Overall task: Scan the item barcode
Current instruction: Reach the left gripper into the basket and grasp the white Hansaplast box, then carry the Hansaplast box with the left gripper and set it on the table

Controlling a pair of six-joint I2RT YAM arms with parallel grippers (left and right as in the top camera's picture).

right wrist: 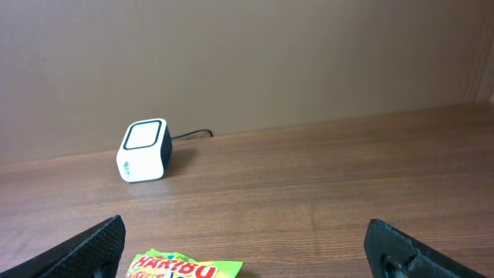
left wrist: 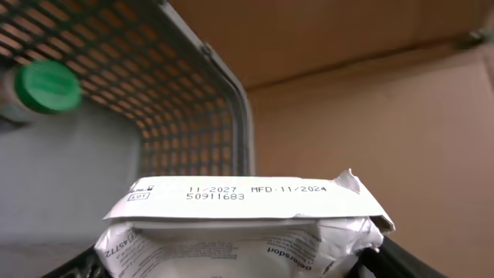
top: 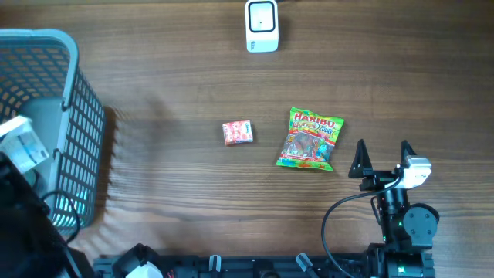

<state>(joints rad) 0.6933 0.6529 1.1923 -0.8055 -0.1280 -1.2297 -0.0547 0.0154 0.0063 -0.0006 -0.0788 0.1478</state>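
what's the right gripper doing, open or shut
Open. The right gripper has its fingers wide apart in overhead and wrist views, nothing between them; the Haribo bag lies just to its left, untouched.

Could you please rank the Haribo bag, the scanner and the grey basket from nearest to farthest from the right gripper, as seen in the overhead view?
Measured from the right gripper:
1. Haribo bag, just to the gripper's left, mid-table.
2. scanner, at the table's far edge, ahead and to the left.
3. grey basket, at the far left end of the table.
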